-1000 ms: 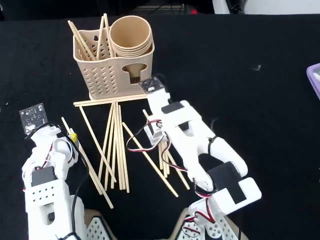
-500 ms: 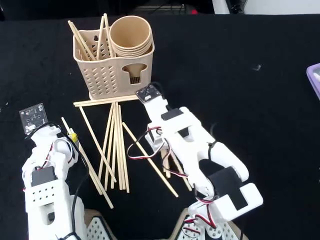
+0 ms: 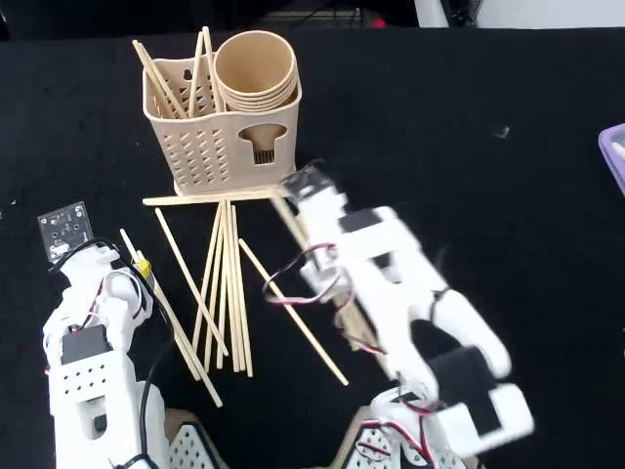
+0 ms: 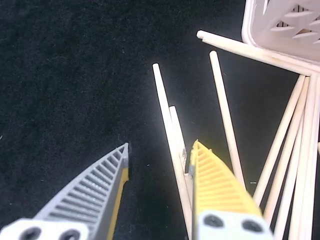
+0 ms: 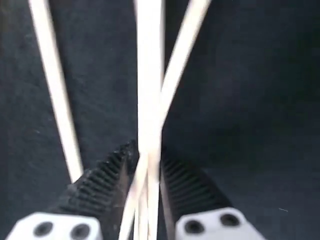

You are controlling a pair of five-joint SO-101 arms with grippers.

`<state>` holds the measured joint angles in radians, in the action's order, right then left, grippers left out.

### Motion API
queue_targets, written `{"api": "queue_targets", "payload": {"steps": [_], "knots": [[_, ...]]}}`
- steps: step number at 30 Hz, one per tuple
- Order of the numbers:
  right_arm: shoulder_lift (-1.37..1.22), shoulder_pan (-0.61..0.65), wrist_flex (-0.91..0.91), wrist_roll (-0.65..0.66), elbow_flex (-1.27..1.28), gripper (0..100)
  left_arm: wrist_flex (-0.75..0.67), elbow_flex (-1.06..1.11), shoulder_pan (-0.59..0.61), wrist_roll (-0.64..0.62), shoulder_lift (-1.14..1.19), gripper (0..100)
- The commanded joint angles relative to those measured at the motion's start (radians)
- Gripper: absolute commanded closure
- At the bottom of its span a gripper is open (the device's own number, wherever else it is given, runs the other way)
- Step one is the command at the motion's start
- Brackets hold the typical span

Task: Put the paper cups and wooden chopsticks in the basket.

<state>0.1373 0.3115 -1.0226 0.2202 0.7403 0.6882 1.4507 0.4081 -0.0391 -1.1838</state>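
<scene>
The beige perforated basket (image 3: 217,137) stands at the back with stacked paper cups (image 3: 256,66) and several wooden chopsticks (image 3: 156,76) upright in it. More chopsticks (image 3: 227,283) lie fanned on the black table in front of it. My right gripper (image 5: 147,150), mid-table in the high view (image 3: 327,278), is shut on a bundle of chopsticks (image 5: 149,75) whose far ends point at the basket's foot (image 3: 283,210). At the front left my left gripper (image 4: 160,150) is open, low over the table, its yellow finger (image 4: 212,180) beside two chopsticks (image 4: 167,115).
A purple object (image 3: 615,151) sits at the table's right edge. One chopstick (image 3: 210,198) lies crosswise along the basket's front. The black cloth to the right of the right arm is bare.
The right arm has moved only a little, and its gripper has closed on the chopstick bundle, still low over the table. The left arm has not moved.
</scene>
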Motion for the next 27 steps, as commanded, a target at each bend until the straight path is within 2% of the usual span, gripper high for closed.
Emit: {"api": "queue_targets", "payload": {"steps": [1, 5, 12, 16, 21, 27], "knots": [[0.111, -0.138, -0.006, 0.112, -0.005, 98.8, -0.017, -0.010, 0.007, -0.009, -0.012, 80], [0.120, -0.222, -0.005, 0.213, -0.007, 98.8, -0.017, -0.010, 0.007, -0.009, -0.012, 80], [0.120, -0.269, -0.008, 0.321, 0.044, 98.7, -0.017, -0.010, 0.007, -0.009, -0.012, 80], [0.120, -0.265, -0.006, 0.322, 0.076, 97.3, -0.017, -0.010, 0.007, -0.009, -0.012, 80], [0.120, -0.265, -0.006, 0.324, 0.111, 80.4, -0.017, -0.010, 0.007, -0.009, -0.012, 80], [0.105, -0.265, 0.041, 0.324, 0.128, 84.4, -0.017, -0.010, 0.007, -0.009, -0.012, 80]]}}
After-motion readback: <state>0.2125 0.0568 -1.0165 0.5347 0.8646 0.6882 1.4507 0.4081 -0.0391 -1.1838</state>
